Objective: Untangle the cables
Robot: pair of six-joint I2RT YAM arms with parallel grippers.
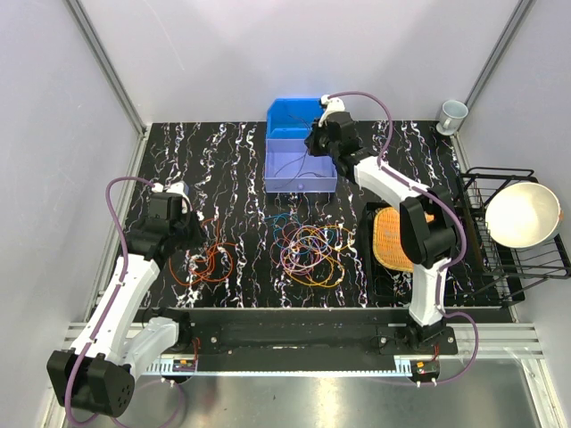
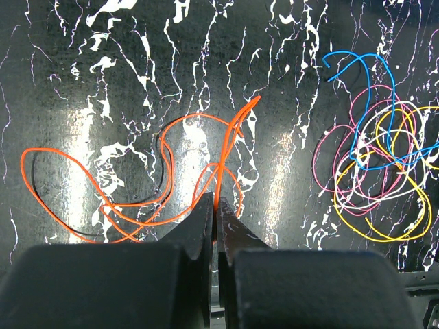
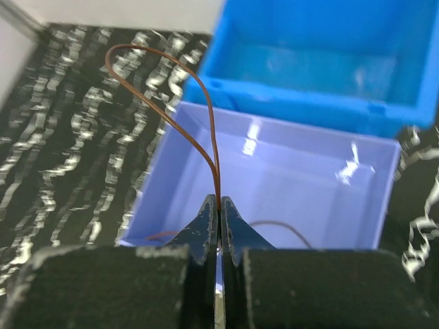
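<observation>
Left gripper [image 2: 214,200] pinches an orange cable [image 2: 243,114]; right gripper [image 3: 218,205] pinches a brown cable [image 3: 214,154].

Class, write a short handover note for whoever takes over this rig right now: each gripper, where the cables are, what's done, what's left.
Left gripper: shut on the orange cable, low over the table's left side.
Right gripper: shut on a brown cable above the lavender bin.
Done: the brown cable is apart from the mixed tangle.
Left: that tangle at table centre, plus the orange coils.
</observation>
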